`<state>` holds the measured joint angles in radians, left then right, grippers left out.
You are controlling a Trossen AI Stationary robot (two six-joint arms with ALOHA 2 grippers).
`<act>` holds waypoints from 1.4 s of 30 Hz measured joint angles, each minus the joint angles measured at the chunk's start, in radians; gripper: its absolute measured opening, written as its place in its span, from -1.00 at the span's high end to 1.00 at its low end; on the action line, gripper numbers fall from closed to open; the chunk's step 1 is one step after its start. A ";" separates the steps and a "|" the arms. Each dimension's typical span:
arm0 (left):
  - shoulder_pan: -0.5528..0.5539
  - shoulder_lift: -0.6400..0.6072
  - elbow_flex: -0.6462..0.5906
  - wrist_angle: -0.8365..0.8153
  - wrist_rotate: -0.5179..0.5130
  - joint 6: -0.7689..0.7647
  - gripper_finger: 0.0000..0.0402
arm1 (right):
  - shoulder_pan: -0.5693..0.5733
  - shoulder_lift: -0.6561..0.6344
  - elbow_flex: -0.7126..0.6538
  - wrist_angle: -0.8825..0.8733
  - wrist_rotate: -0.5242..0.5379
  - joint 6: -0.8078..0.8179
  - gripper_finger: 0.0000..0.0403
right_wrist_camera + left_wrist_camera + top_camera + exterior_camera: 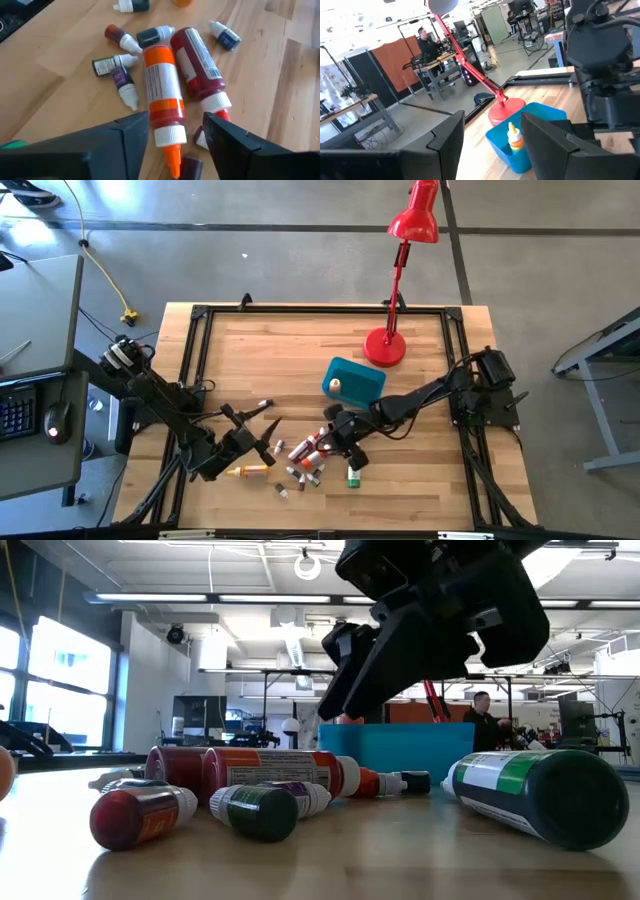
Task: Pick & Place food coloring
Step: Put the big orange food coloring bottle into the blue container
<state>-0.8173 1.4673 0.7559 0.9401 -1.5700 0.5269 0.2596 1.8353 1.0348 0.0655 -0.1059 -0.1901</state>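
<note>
Barely started: one yellow bottle (514, 138) is sitting in the teal tub (355, 380) while the remaining food coloring (305, 460) is lying scattered on the table (420, 480), the right gripper (175, 135) hovering spread over the orange bottle (161, 95), the left gripper (262, 442) waiting spread too.

Food coloring bottles (160, 95) lying scattered on wooden table; one inside tub.
</note>
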 joint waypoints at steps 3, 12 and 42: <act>0.000 0.000 0.000 0.000 0.000 0.018 0.06 | 0.000 0.012 -0.013 0.047 -0.002 -0.002 0.00; 0.000 0.000 0.001 0.009 0.008 0.056 0.06 | -0.003 0.062 -0.030 0.106 -0.022 -0.001 -0.06; 0.000 0.000 0.001 0.008 0.009 0.056 0.06 | -0.013 0.116 -0.029 0.071 -0.070 0.115 0.44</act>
<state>-0.8173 1.4670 0.7570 0.9478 -1.5612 0.5827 0.2462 1.9511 1.0054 0.1364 -0.1757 -0.0748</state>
